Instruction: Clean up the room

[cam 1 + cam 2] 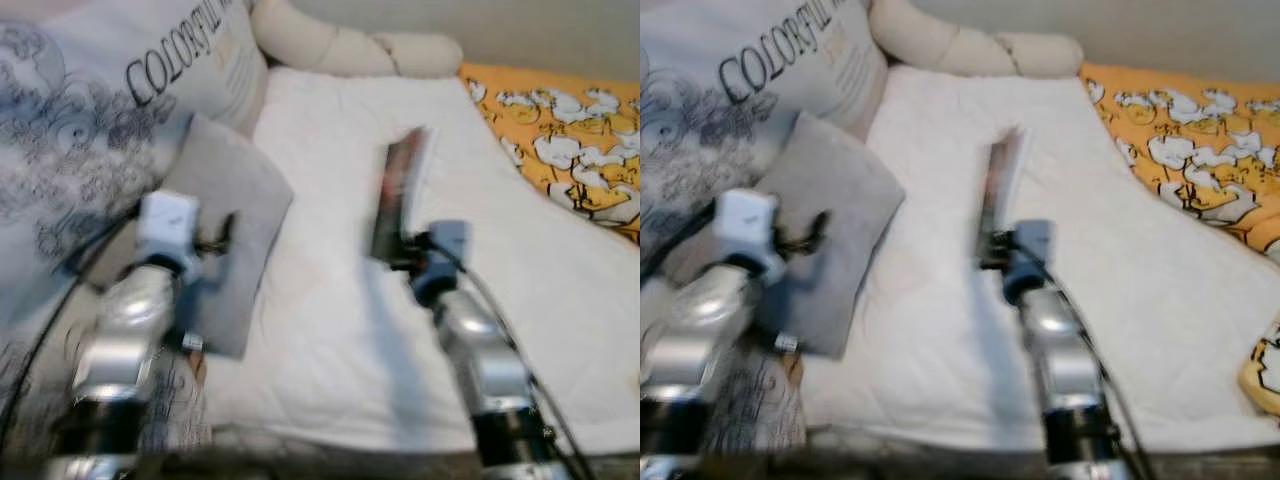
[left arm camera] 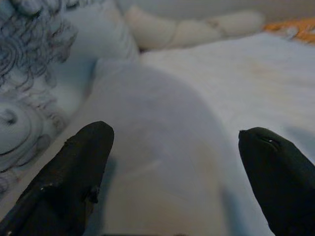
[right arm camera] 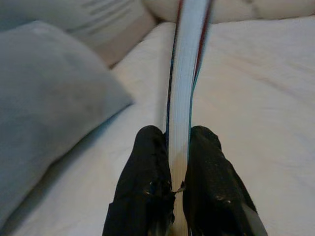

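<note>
White bed [image 1: 330,330] bears grey pillow [image 1: 225,220], orange blanket [image 1: 565,135].

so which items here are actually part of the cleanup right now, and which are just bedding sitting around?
In play:
- book, held edge-up over the white quilt
- right gripper, shut on the book
- left gripper, open above the grey pillow

Just lying about:
- printed pillow
- cream bolster
- orange blanket
</note>
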Available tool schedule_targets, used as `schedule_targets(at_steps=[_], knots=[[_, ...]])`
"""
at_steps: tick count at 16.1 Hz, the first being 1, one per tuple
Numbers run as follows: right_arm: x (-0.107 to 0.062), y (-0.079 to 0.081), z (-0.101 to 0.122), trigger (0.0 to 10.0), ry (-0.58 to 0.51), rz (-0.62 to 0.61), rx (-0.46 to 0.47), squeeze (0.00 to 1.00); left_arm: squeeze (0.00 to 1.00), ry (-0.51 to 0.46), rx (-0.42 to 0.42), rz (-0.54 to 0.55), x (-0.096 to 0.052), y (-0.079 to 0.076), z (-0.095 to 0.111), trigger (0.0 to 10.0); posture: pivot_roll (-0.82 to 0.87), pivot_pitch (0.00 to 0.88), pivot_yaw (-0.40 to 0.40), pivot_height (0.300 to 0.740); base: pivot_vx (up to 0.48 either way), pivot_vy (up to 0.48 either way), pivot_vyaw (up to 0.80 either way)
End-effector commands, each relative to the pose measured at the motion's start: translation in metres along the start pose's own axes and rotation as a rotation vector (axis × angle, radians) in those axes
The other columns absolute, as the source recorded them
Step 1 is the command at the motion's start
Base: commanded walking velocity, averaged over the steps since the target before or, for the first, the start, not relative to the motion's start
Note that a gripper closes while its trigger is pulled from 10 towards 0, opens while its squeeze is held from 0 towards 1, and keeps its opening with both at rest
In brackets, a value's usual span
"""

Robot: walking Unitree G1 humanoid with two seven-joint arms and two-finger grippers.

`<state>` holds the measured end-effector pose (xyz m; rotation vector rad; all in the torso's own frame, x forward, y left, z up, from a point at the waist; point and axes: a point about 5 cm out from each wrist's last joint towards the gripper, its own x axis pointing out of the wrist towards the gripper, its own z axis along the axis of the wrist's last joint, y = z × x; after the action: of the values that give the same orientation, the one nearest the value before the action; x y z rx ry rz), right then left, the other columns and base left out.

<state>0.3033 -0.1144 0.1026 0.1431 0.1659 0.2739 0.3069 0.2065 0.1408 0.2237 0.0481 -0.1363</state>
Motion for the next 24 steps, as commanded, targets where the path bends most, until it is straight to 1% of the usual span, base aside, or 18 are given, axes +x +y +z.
schedule_targets(at_steps=[1, 3, 5, 6, 7, 8, 9, 10, 11, 12, 14, 15, 17, 19, 20, 21, 23, 24], knots=[[-0.007, -0.011, 0.01, 10.0, -0.041, -0.022, 0.012, 0.0, 0.0, -0.02, 0.003, -0.059, -0.003, -0.012, 0.004, 10.0, 0.07, 0.0, -0.047, 0.74, 0.0, 0.0, 0.0], [-0.011, -0.017, 0.011, 10.0, -0.046, -0.042, 0.029, 0.0, 0.0, -0.022, 0.0, -0.069, -0.008, -0.013, 0.004, 10.0, 0.06, 0.0, -0.046, 0.74, 0.0, 0.0, 0.0], [-0.013, -0.029, 0.005, 10.0, -0.014, -0.057, -0.01, 0.0, 0.0, 0.005, 0.005, -0.121, -0.015, -0.022, -0.006, 10.0, 0.06, 0.0, -0.054, 0.74, 0.0, 0.0, 0.0], [-0.013, -0.03, 0.005, 10.0, -0.012, -0.055, -0.012, 0.0, 0.0, 0.007, 0.007, -0.123, -0.016, -0.022, -0.006, 10.0, 0.06, 0.0, -0.054, 0.74, 0.0, 0.0, 0.0], [-0.008, -0.03, 0.006, 10.0, 0.004, -0.033, 0.008, 0.0, 0.0, 0.009, 0.014, -0.161, -0.016, -0.025, -0.004, 10.0, 0.09, 0.0, -0.081, 0.74, 0.0, 0.0, 0.0], [-0.002, -0.031, 0.006, 10.0, 0.014, -0.011, 0.01, 0.0, 0.0, 0.016, 0.034, -0.208, -0.014, -0.029, -0.003, 10.0, 0.1, 0.0, -0.091, 0.74, 0.0, 0.0, 0.0], [0.007, -0.028, 0.007, 10.0, 0.028, 0.019, 0.042, 0.0, 0.0, 0.026, 0.051, -0.256, -0.012, -0.031, -0.003, 10.0, 0.11, 0.0, -0.096, 0.74, 0.0, 0.0, 0.0], [0.011, -0.027, 0.008, 10.0, 0.035, 0.03, 0.058, 0.0, 0.0, 0.031, 0.057, -0.275, -0.012, -0.031, -0.003, 10.0, 0.11, 0.0, -0.098, 0.74, 0.0, 0.0, 0.0], [0.017, -0.025, 0.008, 10.0, 0.057, 0.046, 0.042, 0.0, 0.0, 0.036, 0.075, -0.299, -0.01, -0.031, -0.003, 10.0, 0.12, 0.0, -0.103, 0.74, 0.0, 0.0, 0.0], [0.033, -0.019, 0.01, 10.0, 0.115, 0.098, 0.025, 0.0, 0.0, 0.055, 0.101, -0.357, -0.007, -0.029, -0.001, 10.0, 0.12, 0.0, -0.103, 0.74, 0.0, 0.0, 0.0], [0.05, -0.009, 0.011, 10.0, 0.214, 0.201, 0.129, 0.0, 0.0, 0.117, 0.134, -0.492, -0.01, -0.027, -0.004, 10.0, 0.13, 0.0, -0.092, 0.74, 0.0, 0.0, 0.0], [0.054, -0.007, 0.009, 10.0, 0.264, 0.238, 0.246, 0.0, 0.0, 0.157, 0.14, -0.566, -0.015, -0.026, -0.007, 10.0, 0.13, 0.0, -0.086, 0.74, 0.0, 0.0, 0.0], [0.054, -0.009, 0.002, 10.0, 0.32, 0.248, 0.348, 0.0, 0.0, 0.174, 0.132, -0.616, -0.02, -0.025, -0.008, 10.0, 0.13, 0.0, -0.08, 0.74, 0.0, 0.0, 0.0], [0.051, -0.012, -0.009, 10.0, 0.373, 0.259, 0.537, 0.0, 0.0, 0.207, 0.127, -0.666, -0.024, -0.023, -0.01, 10.0, 0.13, 0.0, -0.08, 0.74, 0.0, 0.0, 0.0], [0.048, -0.014, -0.016, 10.0, 0.395, 0.264, 0.645, 0.0, 0.0, 0.239, 0.127, -0.724, -0.03, -0.023, -0.011, 10.0, 0.14, 0.0, -0.083, 0.74, 0.0, 0.0, 0.0], [0.044, -0.017, -0.024, 10.0, 0.421, 0.254, 0.718, 0.0, 0.0, 0.288, 0.137, -0.766, -0.036, -0.021, -0.015, 10.0, 0.16, 0.0, -0.092, 0.74, 0.0, 0.0, 0.0], [0.04, -0.019, -0.032, 10.0, 0.453, 0.238, 0.737, 0.0, 0.0, 0.322, 0.135, -0.765, -0.042, -0.018, -0.019, 10.0, 0.18, 0.0, -0.096, 0.74, 0.0, 0.0, 0.0], [0.038, -0.02, -0.038, 10.0, 0.48, 0.228, 0.714, 0.0, 0.0, 0.331, 0.128, -0.76, -0.047, -0.016, -0.02, 10.0, 0.2, 0.0, -0.094, 0.74, 0.0, 0.0, 0.0]])
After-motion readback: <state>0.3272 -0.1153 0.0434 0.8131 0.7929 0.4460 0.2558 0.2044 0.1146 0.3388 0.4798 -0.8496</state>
